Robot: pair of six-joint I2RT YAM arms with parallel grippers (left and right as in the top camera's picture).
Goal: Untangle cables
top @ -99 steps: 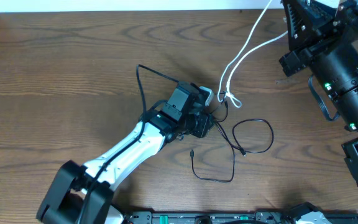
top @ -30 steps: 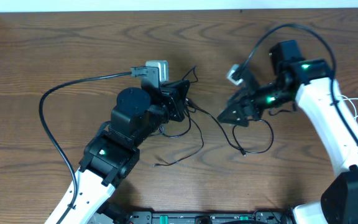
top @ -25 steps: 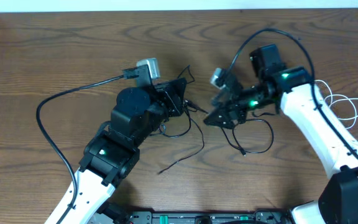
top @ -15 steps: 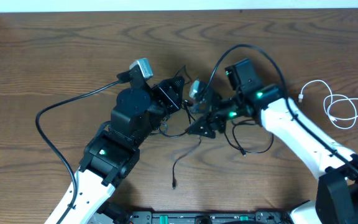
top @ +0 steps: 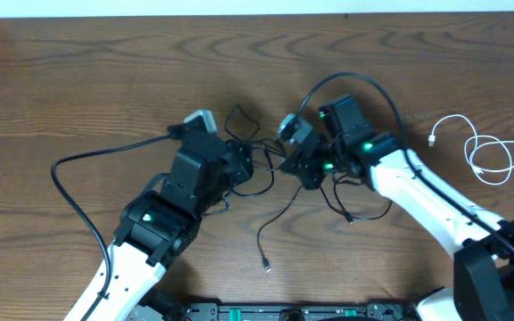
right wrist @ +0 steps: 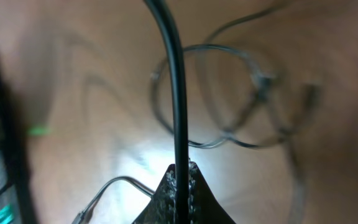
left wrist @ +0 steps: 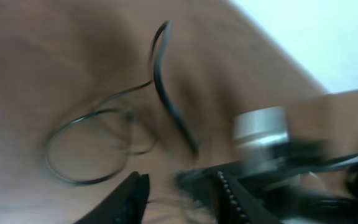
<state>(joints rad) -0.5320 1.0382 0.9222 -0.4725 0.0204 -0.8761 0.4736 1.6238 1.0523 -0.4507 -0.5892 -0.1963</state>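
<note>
Thin black cables (top: 268, 171) lie tangled at the table's middle, between my two grippers. One loose plug end (top: 266, 266) trails toward the front, and a loop (top: 364, 203) lies under the right arm. The white cable (top: 482, 157) lies coiled apart at the far right. My left gripper (top: 244, 166) is open at the tangle's left side; its blurred wrist view shows spread fingers (left wrist: 179, 196) and a black loop (left wrist: 86, 152). My right gripper (top: 303, 168) is shut on a black cable (right wrist: 176, 93) that runs straight up from the jaws (right wrist: 180, 177), with black loops (right wrist: 229, 99) beyond.
The left arm's thick black cable (top: 87, 160) arcs over the table at the left. The right arm's own cable (top: 346, 85) loops above its wrist. The table's back edge (top: 239, 14) meets a white wall. A black rail (top: 293, 312) runs along the front edge.
The right arm has swung left from the right side to the tangle; the white cable now lies at the far right. The left gripper has risen and moved left, and the loose black end has swung toward the front.
</note>
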